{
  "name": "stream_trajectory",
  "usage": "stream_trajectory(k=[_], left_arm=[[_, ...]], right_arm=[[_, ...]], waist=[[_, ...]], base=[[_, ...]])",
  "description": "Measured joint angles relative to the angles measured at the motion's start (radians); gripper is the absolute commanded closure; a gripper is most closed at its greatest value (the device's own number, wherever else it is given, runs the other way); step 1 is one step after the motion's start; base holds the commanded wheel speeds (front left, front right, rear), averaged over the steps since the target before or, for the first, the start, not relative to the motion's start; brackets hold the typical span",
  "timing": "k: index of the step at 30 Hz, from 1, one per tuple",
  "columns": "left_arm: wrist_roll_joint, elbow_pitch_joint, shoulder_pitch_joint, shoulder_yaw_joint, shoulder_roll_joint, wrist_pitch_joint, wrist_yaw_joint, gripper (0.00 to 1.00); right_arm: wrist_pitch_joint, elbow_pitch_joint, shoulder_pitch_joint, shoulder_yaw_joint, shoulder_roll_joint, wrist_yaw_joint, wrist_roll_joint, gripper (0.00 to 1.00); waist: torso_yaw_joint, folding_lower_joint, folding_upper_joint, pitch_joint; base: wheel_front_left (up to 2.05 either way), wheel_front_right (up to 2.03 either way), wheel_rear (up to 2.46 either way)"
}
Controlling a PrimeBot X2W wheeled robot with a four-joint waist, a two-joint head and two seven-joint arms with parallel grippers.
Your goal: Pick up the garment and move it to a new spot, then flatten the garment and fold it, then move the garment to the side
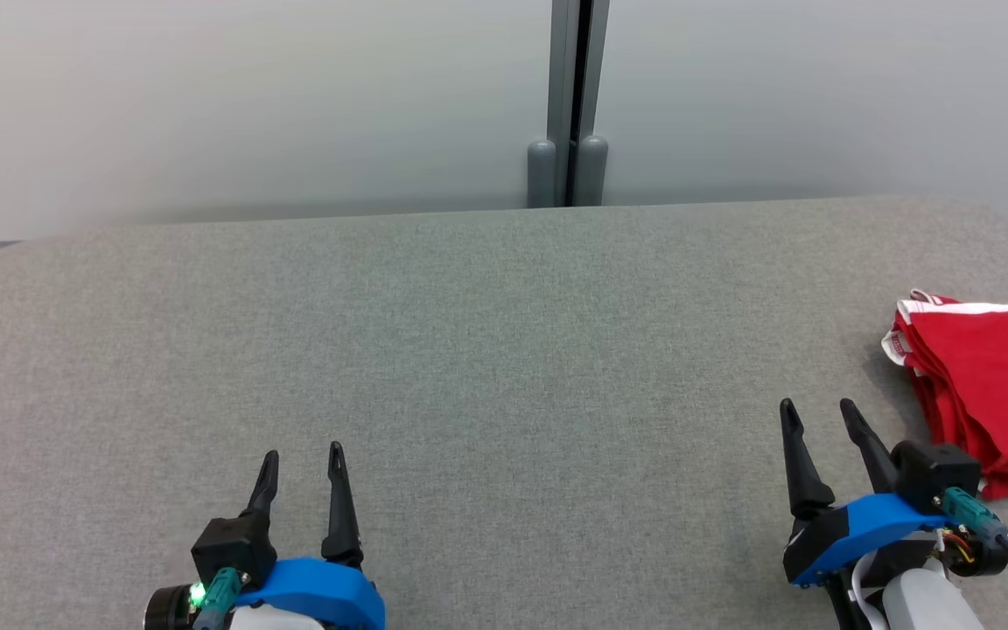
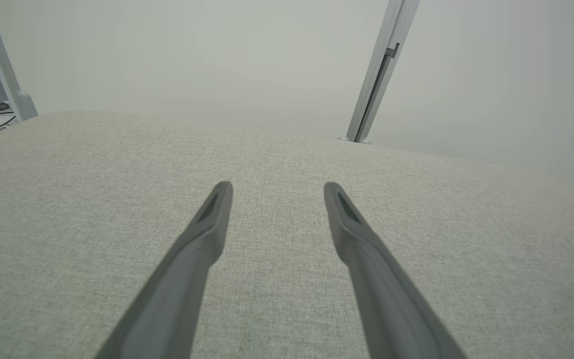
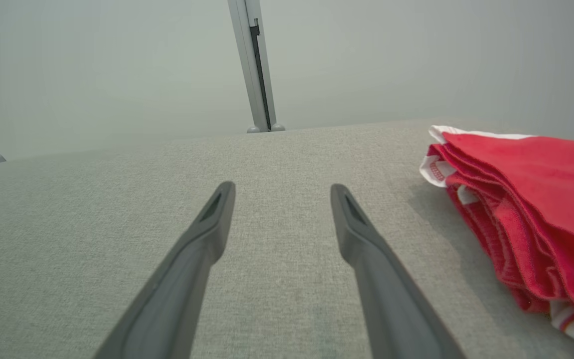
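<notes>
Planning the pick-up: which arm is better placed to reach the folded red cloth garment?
Right. The open right end effector sits beside the folded red garment; the left end effector is far across the grey fabric table.

Matt woven table (image 1: 469, 350), cloth garment (image 1: 990, 376)
</notes>
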Motion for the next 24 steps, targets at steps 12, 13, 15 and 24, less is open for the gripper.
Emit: stream_trajectory(k=[12, 13, 15, 24], left_arm=[[-0.003, 0.012, 0.032, 0.033, 0.0, 0.0, -0.035, 1.0], [-0.005, 0.02, 0.037, 0.032, 0.0, 0.002, -0.035, 1.0], [-0.008, 0.035, 0.053, 0.031, 0.0, 0.005, -0.035, 1.0], [-0.136, 0.037, 0.071, 0.061, 0.0, 0.044, -0.053, 1.0]], right_arm=[[0.001, -0.027, 0.025, 0.047, 0.0, 0.0, 0.038, 1.0], [0.002, -0.02, 0.028, 0.047, 0.001, 0.0, 0.038, 1.0], [0.006, -0.002, 0.042, 0.047, 0.004, 0.0, 0.038, 1.0], [0.053, -0.007, 0.058, 0.029, 0.007, 0.0, 0.175, 1.0]], waist=[[-0.003, 0.0001, -0.0001, -0.057], [-0.003, 0.0001, -0.0001, -0.057], [-0.003, 0.0002, 0.0, -0.058], [-0.002, 0.0002, 0.0, -0.057]], base=[[0.0, 0.0, 0.0], [0.0, 0.0, 0.0], [0.0, 0.0, 0.0], [0.0, 0.0, 0.0]])
